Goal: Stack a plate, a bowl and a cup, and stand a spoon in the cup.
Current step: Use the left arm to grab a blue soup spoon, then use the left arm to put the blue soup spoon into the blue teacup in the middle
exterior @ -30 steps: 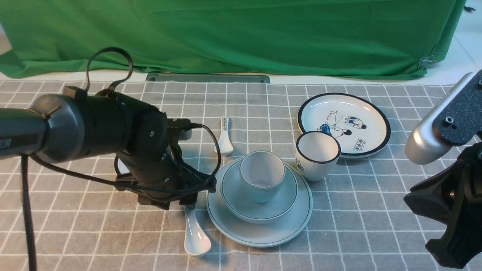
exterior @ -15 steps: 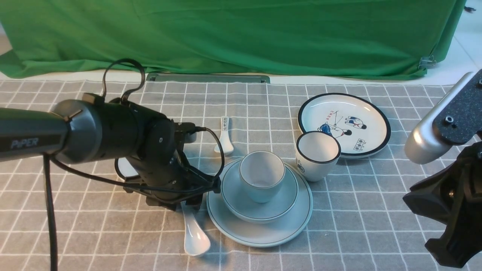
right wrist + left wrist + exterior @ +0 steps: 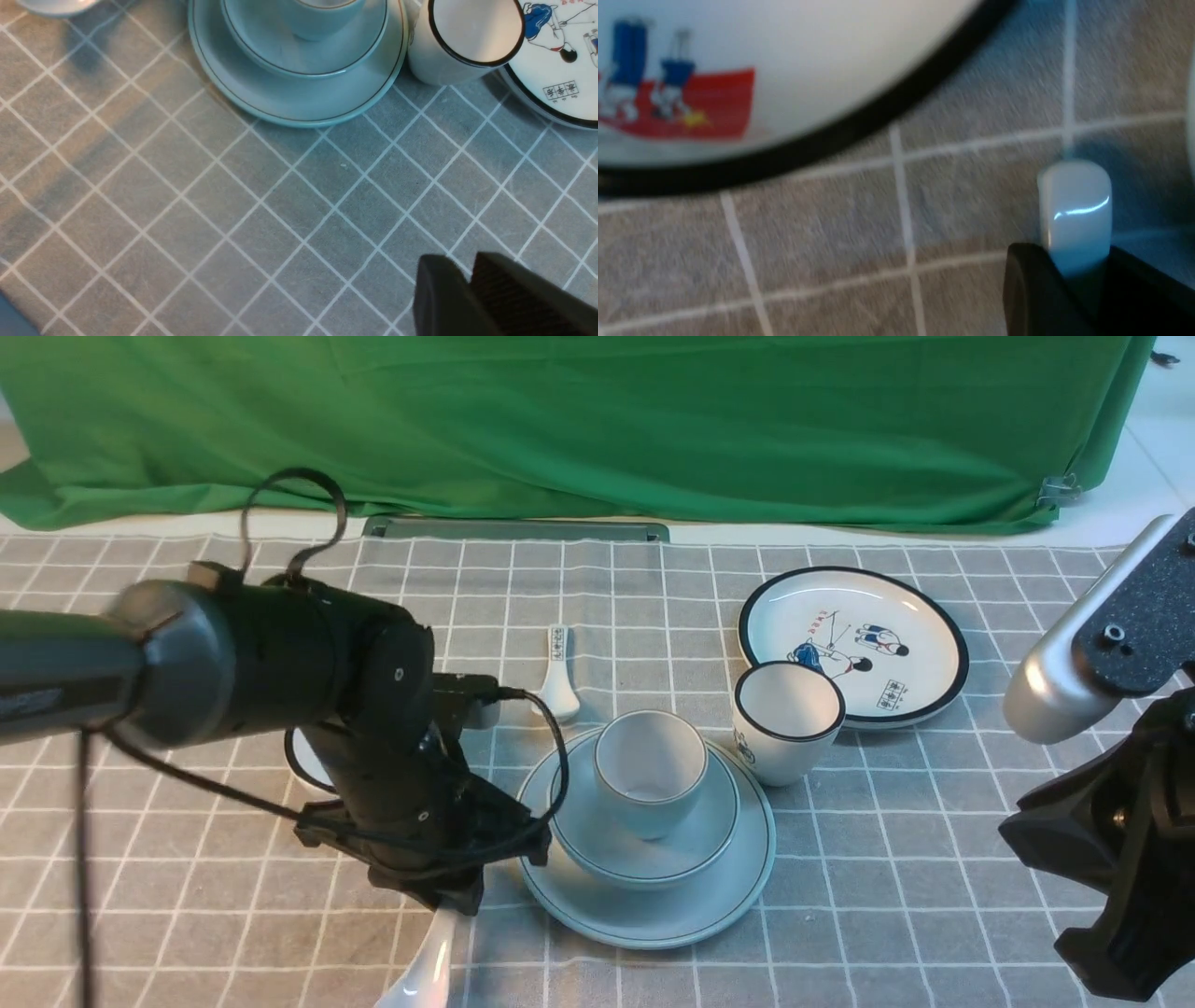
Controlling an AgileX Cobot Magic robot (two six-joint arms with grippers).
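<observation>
The plate (image 3: 644,915) lies mid-table with the bowl (image 3: 653,859) on it and the cup (image 3: 651,770) upright in the bowl. The stack also shows in the right wrist view: plate (image 3: 299,105), bowl (image 3: 303,56), cup (image 3: 322,21). My left gripper (image 3: 456,894) points down just left of the plate and is shut on the handle of the white spoon (image 3: 420,978), whose scoop points toward the near edge. In the left wrist view the spoon's handle end (image 3: 1073,205) sticks out between the jaws of that gripper (image 3: 1069,261). My right gripper (image 3: 460,268) is part open and empty, over bare cloth.
A black-rimmed cartoon cup (image 3: 787,723) stands right of the stack, against a cartoon plate (image 3: 851,644). A small blue-patterned spoon (image 3: 557,686) lies behind the stack. A black-rimmed dish (image 3: 738,70) sits behind my left arm. My right arm (image 3: 1111,840) is at the far right.
My left gripper has closed on the spoon's handle and shifted toward the near edge. The spoon has not yet come up off the cloth. The right arm has not moved.
</observation>
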